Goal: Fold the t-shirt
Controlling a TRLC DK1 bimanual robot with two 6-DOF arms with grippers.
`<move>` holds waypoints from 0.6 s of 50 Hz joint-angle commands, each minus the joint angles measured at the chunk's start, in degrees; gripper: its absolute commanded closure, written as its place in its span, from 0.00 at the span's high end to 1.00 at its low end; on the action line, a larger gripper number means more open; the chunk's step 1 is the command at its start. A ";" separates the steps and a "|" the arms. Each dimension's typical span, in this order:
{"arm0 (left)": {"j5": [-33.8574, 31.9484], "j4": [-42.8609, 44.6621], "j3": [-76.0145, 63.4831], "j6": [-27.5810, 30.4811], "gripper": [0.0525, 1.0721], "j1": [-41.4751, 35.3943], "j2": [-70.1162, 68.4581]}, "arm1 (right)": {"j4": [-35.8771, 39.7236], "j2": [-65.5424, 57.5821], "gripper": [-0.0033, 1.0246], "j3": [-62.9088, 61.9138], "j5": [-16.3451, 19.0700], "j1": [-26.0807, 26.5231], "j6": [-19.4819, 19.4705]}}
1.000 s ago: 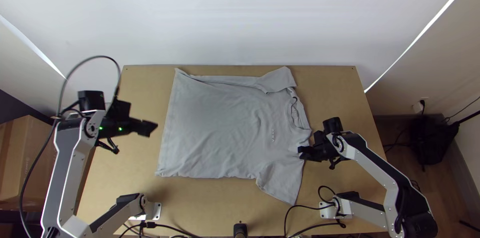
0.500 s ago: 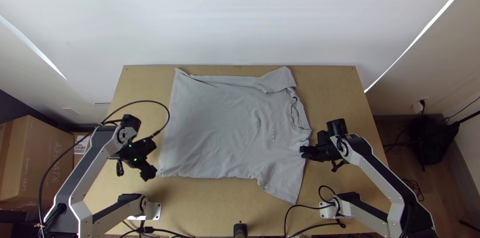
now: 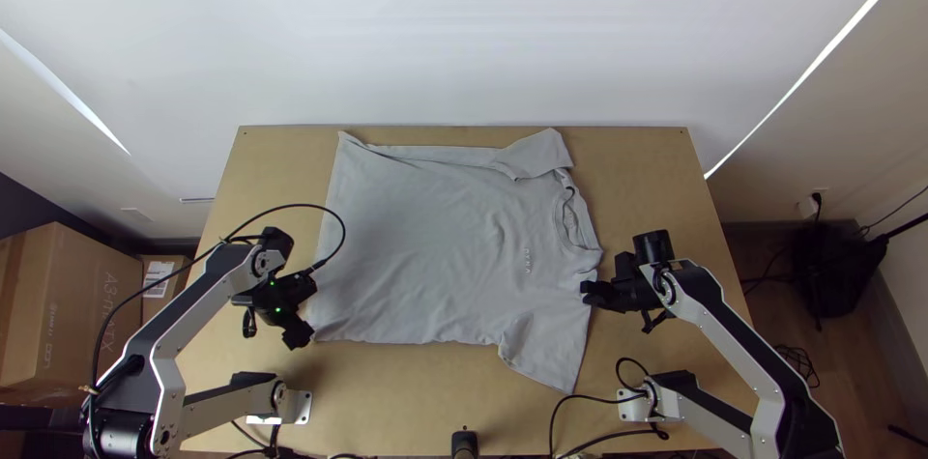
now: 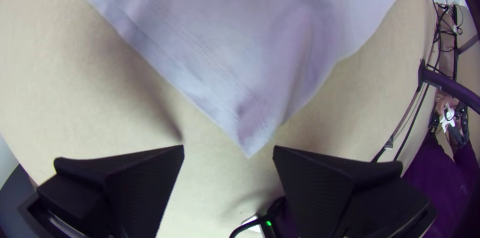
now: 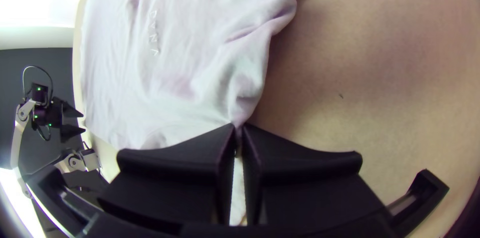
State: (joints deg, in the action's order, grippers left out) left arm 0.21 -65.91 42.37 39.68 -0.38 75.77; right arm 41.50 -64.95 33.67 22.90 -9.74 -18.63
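Where the t-shirt (image 3: 425, 246) lies spread over the wooden table (image 3: 667, 179) at mid-frame in the top view, we find its collar facing right and its sleeves at upper and lower right. We record the right gripper (image 3: 588, 292), right of centre, closed on its edge between collar and lower sleeve. At lower left, we note the left gripper (image 3: 301, 335) beside the hem corner, its fingers (image 4: 320, 183) parted and holding nothing.

Small lettering (image 3: 528, 261) marks the t-shirt (image 3: 416, 246), print (image 3: 108, 304) the large cardboard box (image 3: 72, 271), a white label (image 3: 159, 277) the smaller box (image 3: 152, 309).
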 commanded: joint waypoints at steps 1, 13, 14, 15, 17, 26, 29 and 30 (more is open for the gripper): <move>-1.70 0.69 -0.80 -1.71 0.65 -1.29 1.93 | 0.69 0.70 0.03 -1.68 -0.48 -0.28 -1.41; -10.05 0.78 -0.62 -1.27 0.02 -3.84 1.84 | 0.96 0.88 0.03 -0.89 -1.01 -0.02 -2.20; -10.40 1.40 -0.71 -1.27 0.02 -3.92 1.58 | 1.22 0.79 0.03 -0.80 -1.36 0.16 -2.20; -10.75 2.28 -0.71 -1.36 0.02 -3.84 1.23 | 1.31 0.70 0.03 -0.71 -1.63 0.33 -2.20; -11.02 2.63 -0.53 -1.45 0.02 -3.22 0.43 | 1.31 0.88 0.03 -0.36 -2.33 1.21 -2.11; -12.78 5.35 4.12 -5.23 0.02 2.05 -1.06 | 1.57 4.04 0.03 0.78 -4.88 7.89 -0.18; -13.04 5.88 6.23 -6.99 0.02 3.19 -1.50 | 1.13 5.36 0.03 1.49 -4.79 10.00 -0.18; -13.04 6.32 6.94 -8.04 0.02 3.55 -1.68 | 0.87 5.89 0.03 1.75 -4.79 10.62 -0.18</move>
State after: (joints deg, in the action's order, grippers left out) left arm -12.05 -60.86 45.21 35.20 1.34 75.48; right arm 42.70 -61.78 33.76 19.27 -2.28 -19.44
